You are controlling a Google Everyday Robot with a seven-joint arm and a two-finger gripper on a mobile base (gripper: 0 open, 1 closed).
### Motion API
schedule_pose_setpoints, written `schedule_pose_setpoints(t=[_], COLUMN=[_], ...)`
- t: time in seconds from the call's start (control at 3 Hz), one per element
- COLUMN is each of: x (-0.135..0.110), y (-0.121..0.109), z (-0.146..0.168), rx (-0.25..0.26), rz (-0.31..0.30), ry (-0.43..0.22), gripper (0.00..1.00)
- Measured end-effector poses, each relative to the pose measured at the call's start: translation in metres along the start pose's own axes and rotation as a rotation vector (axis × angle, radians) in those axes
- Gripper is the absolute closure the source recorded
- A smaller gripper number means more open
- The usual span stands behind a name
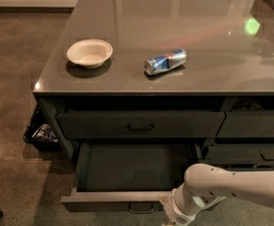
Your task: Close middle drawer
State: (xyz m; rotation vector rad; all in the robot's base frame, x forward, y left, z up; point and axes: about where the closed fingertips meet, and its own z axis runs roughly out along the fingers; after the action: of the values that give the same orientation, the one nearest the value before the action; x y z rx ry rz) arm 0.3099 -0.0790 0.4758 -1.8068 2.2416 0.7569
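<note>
Dim scene; overhead glare streaks the worktop [127,13], green spot [252,26] at its far right; end effector [170,210] pale below its front edge.

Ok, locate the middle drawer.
In the camera view, lower centre: the middle drawer stands pulled out under the top drawer, with the gripper at its front's right end.
</note>
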Motion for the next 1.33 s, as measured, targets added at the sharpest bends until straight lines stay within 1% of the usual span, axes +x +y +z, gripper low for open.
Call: schedule_pose_setpoints(t=[0.33,0.67,1.0,1.33], x=[0.000,0.008,0.016,0.029], y=[0.000,0.006,0.020,0.020], z=[0.000,0.015,0.023,0.038], rx=[0.000,-0.027,-0.029,-0.026], rz=[0.000,0.027,0.063,0.074], ry=[0.000,-0.027,-0.040,-0.046], gripper=[0.00,0.00,0.00,0.00])
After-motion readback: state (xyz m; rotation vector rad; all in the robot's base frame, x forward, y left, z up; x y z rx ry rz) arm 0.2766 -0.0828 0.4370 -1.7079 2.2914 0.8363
